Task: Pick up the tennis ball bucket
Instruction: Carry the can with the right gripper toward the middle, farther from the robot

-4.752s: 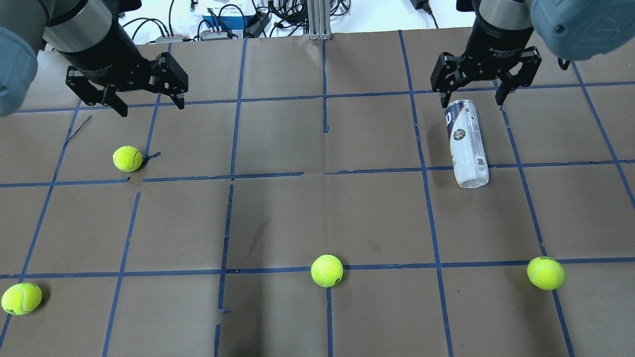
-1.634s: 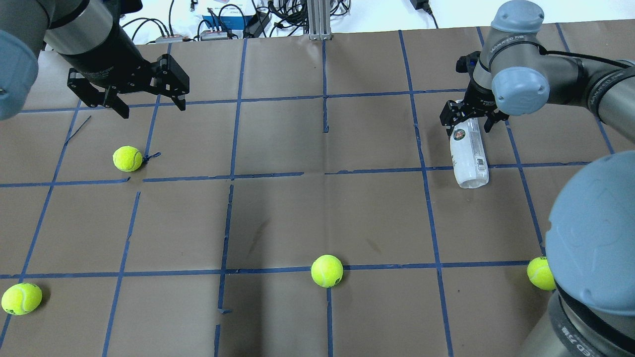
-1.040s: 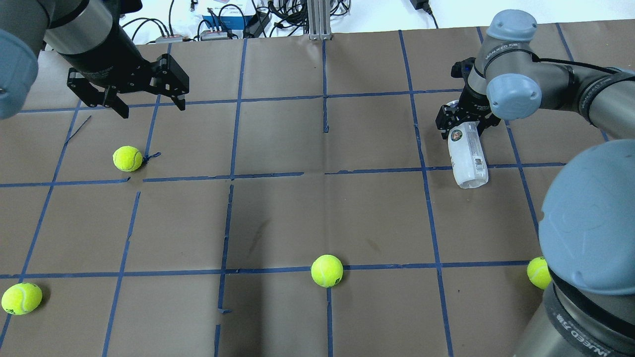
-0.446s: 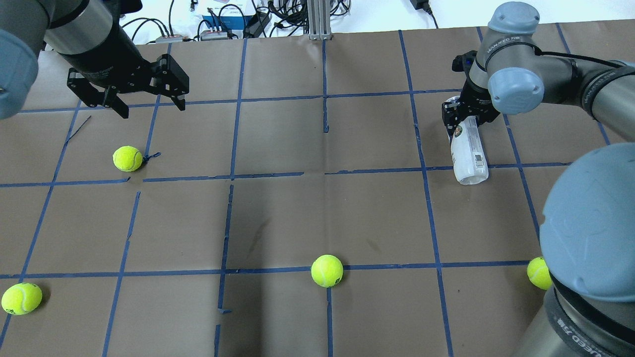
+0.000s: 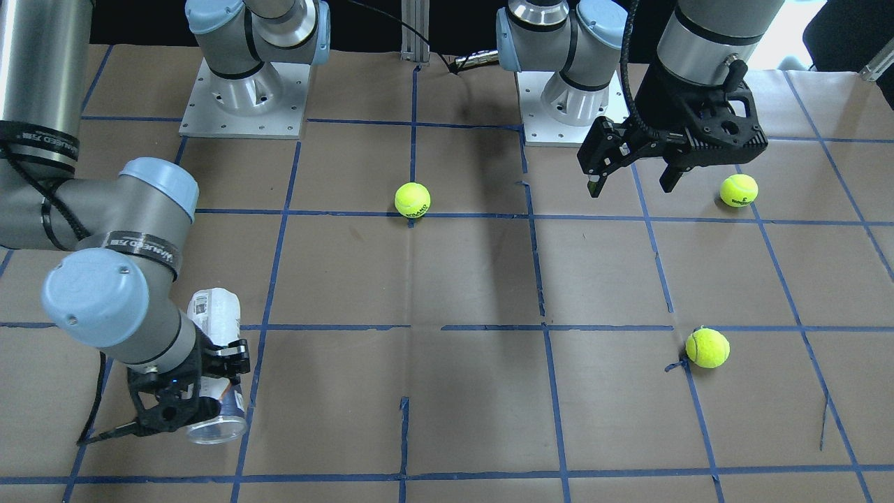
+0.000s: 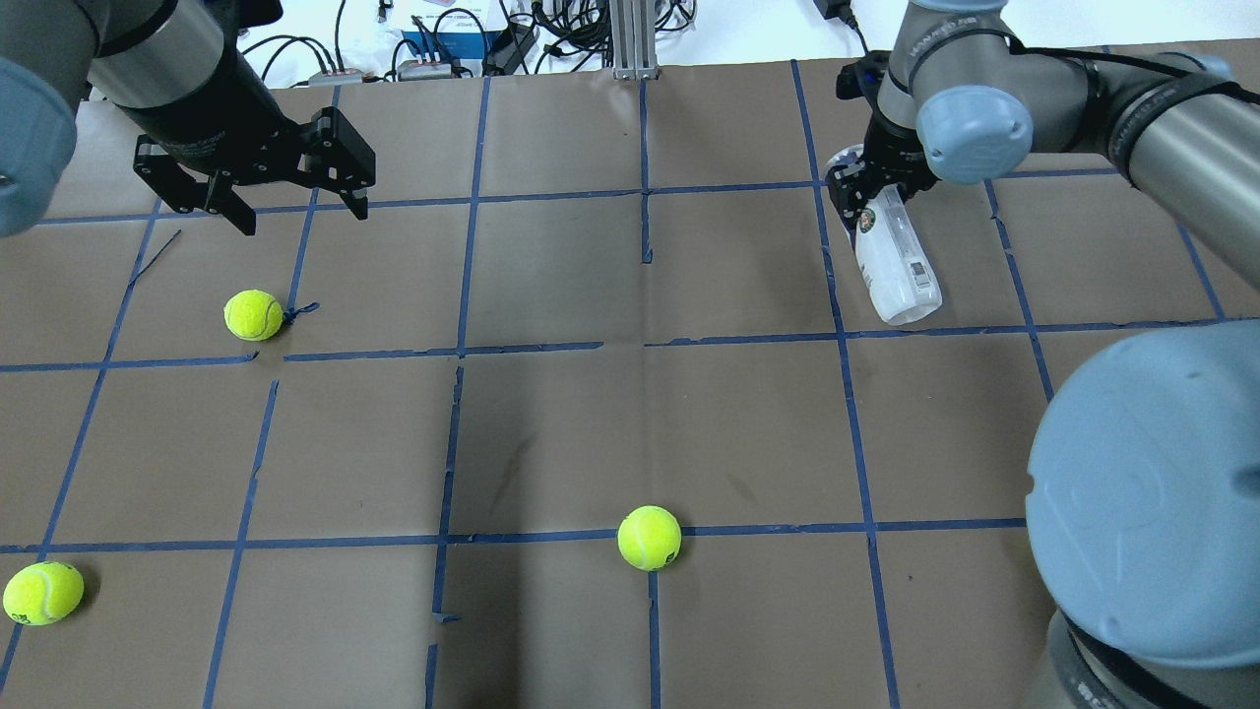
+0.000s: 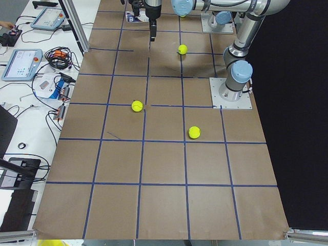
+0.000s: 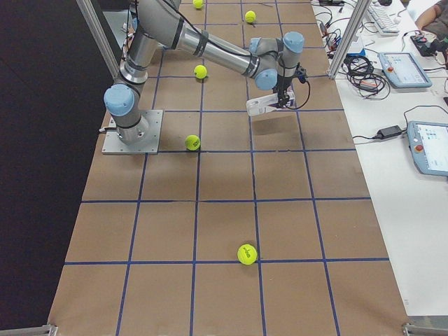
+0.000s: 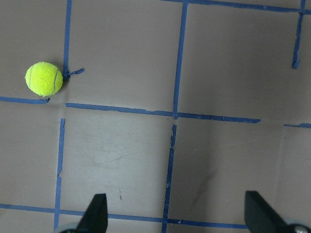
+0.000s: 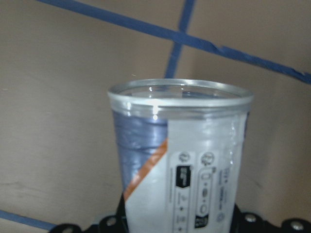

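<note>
The tennis ball bucket (image 6: 894, 268) is a clear can with a white and navy label. It hangs tilted above the table at the far right, and its shadow lies apart from it in the exterior right view (image 8: 260, 105). My right gripper (image 6: 866, 202) is shut on it near its silver-rimmed open end (image 5: 208, 430). The right wrist view shows the rim and label close up (image 10: 194, 165). My left gripper (image 6: 295, 202) is open and empty, hovering at the far left above the paper. It also shows in the left wrist view (image 9: 177, 213).
Tennis balls lie on the brown gridded paper: one (image 6: 253, 314) below the left gripper, one (image 6: 649, 538) at the near middle, one (image 6: 42, 593) at the near left corner. My right arm's elbow (image 6: 1142, 492) fills the near right. Cables lie past the far edge (image 6: 472, 39).
My right gripper came down over the lying bucket, shut on it and raised it off the table, moving it toward the far left. The left arm has not moved.
</note>
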Controlling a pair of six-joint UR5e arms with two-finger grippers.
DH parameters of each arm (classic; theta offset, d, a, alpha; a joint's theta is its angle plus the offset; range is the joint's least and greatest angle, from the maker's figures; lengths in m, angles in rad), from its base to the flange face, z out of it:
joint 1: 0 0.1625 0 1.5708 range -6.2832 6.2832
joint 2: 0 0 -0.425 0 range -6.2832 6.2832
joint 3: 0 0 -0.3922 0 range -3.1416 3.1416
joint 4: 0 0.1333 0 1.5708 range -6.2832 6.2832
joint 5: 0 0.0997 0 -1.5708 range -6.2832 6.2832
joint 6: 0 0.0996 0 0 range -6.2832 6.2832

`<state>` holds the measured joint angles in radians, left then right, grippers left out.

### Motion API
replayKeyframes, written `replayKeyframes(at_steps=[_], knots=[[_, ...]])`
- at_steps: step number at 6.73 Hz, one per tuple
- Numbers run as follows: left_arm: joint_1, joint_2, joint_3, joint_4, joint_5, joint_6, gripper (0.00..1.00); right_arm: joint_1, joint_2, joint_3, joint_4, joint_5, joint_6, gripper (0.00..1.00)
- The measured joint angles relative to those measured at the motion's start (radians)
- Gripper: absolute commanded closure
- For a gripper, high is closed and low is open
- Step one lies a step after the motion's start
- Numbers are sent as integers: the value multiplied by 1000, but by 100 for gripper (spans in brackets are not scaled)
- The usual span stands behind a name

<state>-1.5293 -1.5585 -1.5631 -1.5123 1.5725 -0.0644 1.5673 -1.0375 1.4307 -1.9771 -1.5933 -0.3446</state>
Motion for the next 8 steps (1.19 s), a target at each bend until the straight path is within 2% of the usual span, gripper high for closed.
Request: replayKeyframes(at_steps=[3,5,8], knots=[[0,1,0,1,0,0,0,167,43,-143,-11,-2,-276,38],[0,0,1,0,0,0,0,244,82,-166,-85,-2,-487,38],[0,0,1,0,0,0,0,377,150,-173,-201,-72,-652,38]])
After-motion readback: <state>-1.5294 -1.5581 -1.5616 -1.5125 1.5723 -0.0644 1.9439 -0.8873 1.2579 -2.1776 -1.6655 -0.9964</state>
